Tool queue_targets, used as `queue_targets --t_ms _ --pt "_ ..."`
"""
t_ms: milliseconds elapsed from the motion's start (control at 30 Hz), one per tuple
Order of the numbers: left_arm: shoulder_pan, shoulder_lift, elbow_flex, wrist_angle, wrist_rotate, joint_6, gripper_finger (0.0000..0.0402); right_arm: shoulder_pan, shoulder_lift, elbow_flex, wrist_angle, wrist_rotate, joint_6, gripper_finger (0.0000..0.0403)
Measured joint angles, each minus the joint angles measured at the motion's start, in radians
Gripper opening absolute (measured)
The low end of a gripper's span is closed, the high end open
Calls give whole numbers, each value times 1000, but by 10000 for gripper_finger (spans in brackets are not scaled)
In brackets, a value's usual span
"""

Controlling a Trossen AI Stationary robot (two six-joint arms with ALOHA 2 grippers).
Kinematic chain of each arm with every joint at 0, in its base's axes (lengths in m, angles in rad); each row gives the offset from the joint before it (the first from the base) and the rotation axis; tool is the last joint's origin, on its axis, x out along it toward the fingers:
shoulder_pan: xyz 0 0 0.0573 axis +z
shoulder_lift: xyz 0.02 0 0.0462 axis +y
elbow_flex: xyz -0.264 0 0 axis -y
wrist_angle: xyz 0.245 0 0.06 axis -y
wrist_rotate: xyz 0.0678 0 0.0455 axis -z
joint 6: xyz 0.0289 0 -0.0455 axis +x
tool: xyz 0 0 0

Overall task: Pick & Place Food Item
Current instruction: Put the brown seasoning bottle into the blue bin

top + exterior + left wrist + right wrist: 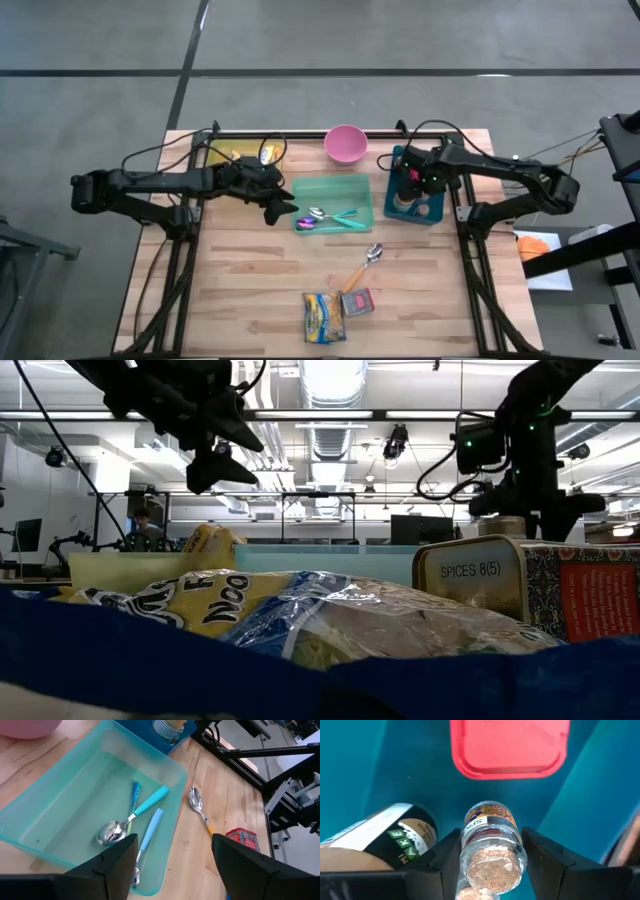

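Observation:
A glass spice jar (pixel 492 847) filled with brown powder sits between the fingers of my right gripper (pixel 492 845), which points down into the blue bin (pixel 390 195) at the table's far right. My left gripper (pixel 172 870) hangs open over the near left part of the teal bin (pixel 60 795), nothing between its fingers. On the teal bin's floor lie several spoons (pixel 125 822). Near the table's front edge lie a noodle packet (pixel 323 315) and a spice tin (pixel 357 300). My right gripper pinches the spice jar's glass sides (pixel 467 855) between its two fingers, coming from above and pointing down. The jar stands along the fingers, its labelled far end (pixel 487 817) toward the bin floor. Whether that end rests on the floor, I cannot tell.
Inside the blue bin are a red square container (pixel 510 747) and a jar with a black-and-white label (pixel 395 842). A pink bowl (pixel 346 143) and a yellow bin (pixel 240 152) stand at the far edge. An orange-handled spoon (pixel 365 265) lies on the bare wood.

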State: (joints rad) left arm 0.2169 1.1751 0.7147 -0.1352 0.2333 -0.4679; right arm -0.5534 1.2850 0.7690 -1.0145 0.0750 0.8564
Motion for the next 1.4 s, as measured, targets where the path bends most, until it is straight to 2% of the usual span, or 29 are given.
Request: queue_targets --t_ms 633,967,1100,1400 --pt "0 0 0 0 0 0 263 -29 -3 -18 44 -8 -25 170" --pt "0 0 0 -22 0 24 262 -38 -78 -3 29 -25 -41 170" --pt "0 0 0 -22 0 24 262 -74 -93 3 -34 -7 -42 170" --pt "0 0 0 -22 0 23 262 -190 -92 25 -45 5 -91 170"
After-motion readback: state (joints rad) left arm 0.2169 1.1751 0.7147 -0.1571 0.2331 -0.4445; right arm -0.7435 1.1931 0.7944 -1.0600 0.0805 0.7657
